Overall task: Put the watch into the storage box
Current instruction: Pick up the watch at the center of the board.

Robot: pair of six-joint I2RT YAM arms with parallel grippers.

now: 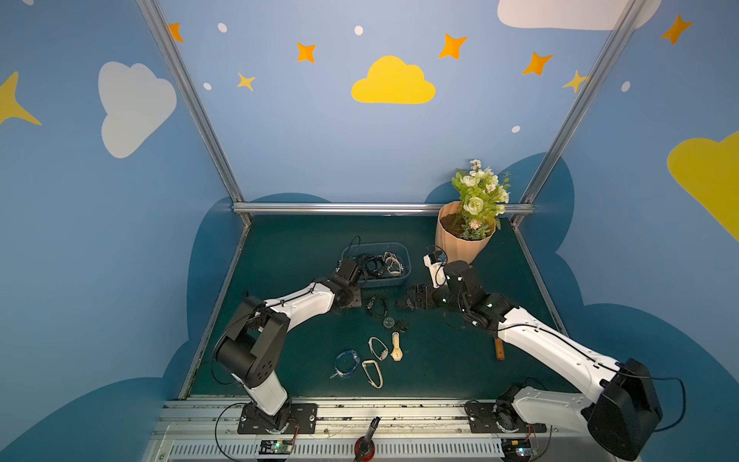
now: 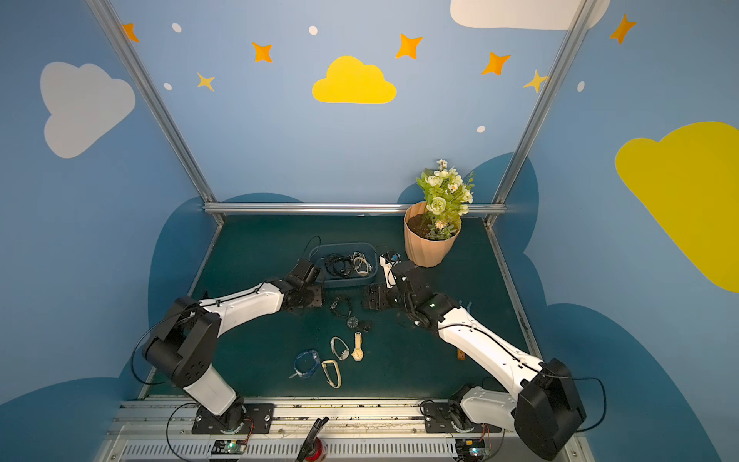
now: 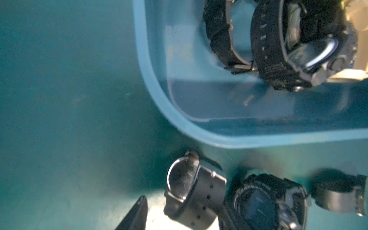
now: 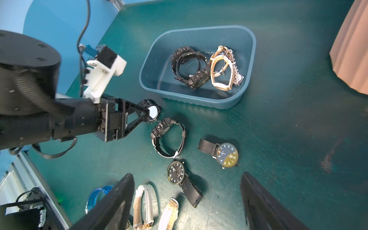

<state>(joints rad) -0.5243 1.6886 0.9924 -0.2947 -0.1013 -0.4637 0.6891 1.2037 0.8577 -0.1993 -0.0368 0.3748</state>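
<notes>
The watch point(image 3: 185, 189), black with a round glassy face, stands on its edge on the green mat just outside the storage box's near left corner. My left gripper point(image 3: 185, 201) is around it, jaws half closed; a strip of lit mat still shows between one finger point(image 3: 137, 213) and the strap. The right wrist view shows the left gripper point(image 4: 149, 113) with its tips at the watch point(image 4: 153, 112). The blue-grey storage box point(image 1: 400, 282) point(image 4: 253, 59) holds several watches. My right gripper point(image 4: 187, 174) point(image 1: 404, 304) hovers open over loose watches, holding nothing.
A bulky black watch point(image 4: 169, 137) lies right beside the left gripper's watch. Two dark-faced watches point(image 4: 176, 172) point(image 4: 227, 155) and several pale and blue ones point(image 1: 396, 347) lie nearer the front. The peach flowerpot point(image 1: 460, 240) stands at the back right. A brown item point(image 1: 499, 350) lies under the right arm.
</notes>
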